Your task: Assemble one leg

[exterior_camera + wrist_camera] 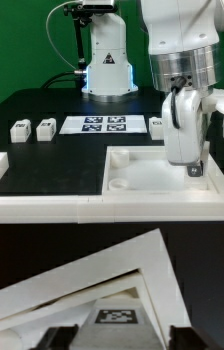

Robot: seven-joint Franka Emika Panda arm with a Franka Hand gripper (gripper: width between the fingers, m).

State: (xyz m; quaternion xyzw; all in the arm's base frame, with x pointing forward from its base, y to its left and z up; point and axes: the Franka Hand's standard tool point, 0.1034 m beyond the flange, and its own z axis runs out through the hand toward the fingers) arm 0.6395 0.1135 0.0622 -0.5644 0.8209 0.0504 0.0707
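Observation:
My gripper (190,166) hangs over the right part of the large white rimmed panel (140,185) in the exterior view. In the wrist view my gripper (122,340) is shut on a leg (120,328), a white block that fills the gap between the dark fingers (60,337), its square tag facing the camera. Beyond it lies a corner of the panel (100,274). Two more legs (20,129) (45,128) stand at the exterior view's left. A third leg (157,123) shows partly behind my arm.
The marker board (105,124) lies flat between the loose legs. The robot base (107,65) stands behind it. A white part (3,160) shows at the exterior view's left edge. The table top is black.

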